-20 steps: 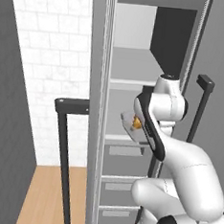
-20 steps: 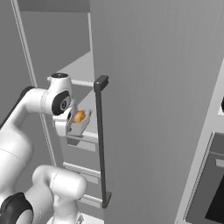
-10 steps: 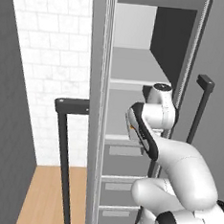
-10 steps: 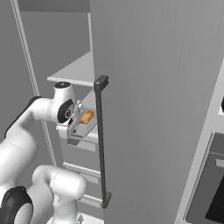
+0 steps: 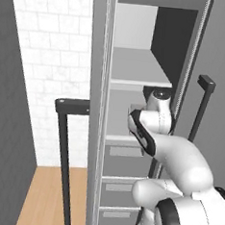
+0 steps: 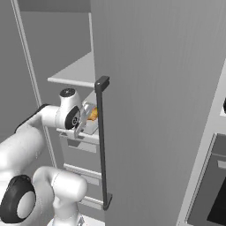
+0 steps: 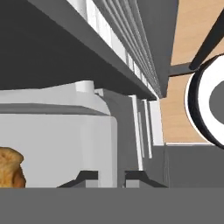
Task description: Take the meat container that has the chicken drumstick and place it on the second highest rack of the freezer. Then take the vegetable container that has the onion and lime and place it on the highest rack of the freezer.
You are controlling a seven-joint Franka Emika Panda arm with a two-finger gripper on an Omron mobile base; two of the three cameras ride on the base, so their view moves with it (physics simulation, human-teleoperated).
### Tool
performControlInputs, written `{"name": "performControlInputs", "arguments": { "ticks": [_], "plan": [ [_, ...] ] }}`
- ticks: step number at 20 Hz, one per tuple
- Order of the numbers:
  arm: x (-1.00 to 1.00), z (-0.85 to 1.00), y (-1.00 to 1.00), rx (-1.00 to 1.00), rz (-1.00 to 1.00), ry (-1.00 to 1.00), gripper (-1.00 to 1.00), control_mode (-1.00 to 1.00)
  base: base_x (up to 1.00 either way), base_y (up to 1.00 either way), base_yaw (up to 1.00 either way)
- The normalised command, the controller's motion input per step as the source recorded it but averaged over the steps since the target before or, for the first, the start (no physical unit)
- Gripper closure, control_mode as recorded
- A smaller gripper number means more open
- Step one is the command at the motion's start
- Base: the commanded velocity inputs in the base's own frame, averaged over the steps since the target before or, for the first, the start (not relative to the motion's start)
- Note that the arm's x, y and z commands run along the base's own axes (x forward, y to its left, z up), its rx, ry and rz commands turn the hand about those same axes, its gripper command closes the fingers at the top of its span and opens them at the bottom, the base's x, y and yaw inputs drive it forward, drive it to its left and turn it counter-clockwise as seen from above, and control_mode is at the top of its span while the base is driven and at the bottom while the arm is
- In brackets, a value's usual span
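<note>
The meat container [image 7: 57,148] is a pale grey tray, and my gripper [image 7: 111,179] is shut on its rim. The golden-brown chicken drumstick [image 7: 8,168] lies in it at the lower left of the hand view. From the right base view, my gripper [image 6: 83,122] holds the meat container [image 6: 92,126] with the chicken drumstick [image 6: 93,114] inside the open freezer [image 6: 75,73], just above the second shelf from the top. In the left base view my hand [image 5: 143,123] hides the tray at that shelf [image 5: 116,138]. The vegetable container with the onion and lime is out of view.
The freezer door [image 6: 159,110] stands open on the left; the neighbouring door on the right is shut, its dark bar handle [image 6: 102,141] close in front of my hand. The top shelf [image 5: 137,71] lies just above my wrist. Grey drawers [image 5: 120,187] sit below. A second dark handle [image 5: 63,148] stands at the left.
The arm has reached deeper into the freezer and slightly lower, carrying the tray with the drumstick in over the second shelf. The grip has stayed shut.
</note>
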Motion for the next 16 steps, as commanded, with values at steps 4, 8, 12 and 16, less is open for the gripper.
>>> {"name": "performControlInputs", "arguments": {
  "ticks": [4, 8, 12, 16],
  "plan": [
    [0.76, -0.23, 0.00, 0.00, 0.00, -0.06, 1.00, -1.00, 0.00, 0.00, 0.00],
    [0.30, -0.55, 0.00, -0.02, 0.00, -0.05, 1.00, -1.00, 0.00, 0.00, 0.00],
    [0.23, -0.32, 0.00, 0.00, 0.00, -0.07, 1.00, -1.00, 0.00, 0.00, 0.00],
    [0.57, -0.03, 0.00, 0.00, 0.00, -0.04, 1.00, -1.00, 0.00, 0.00, 0.00]
  ]
}}
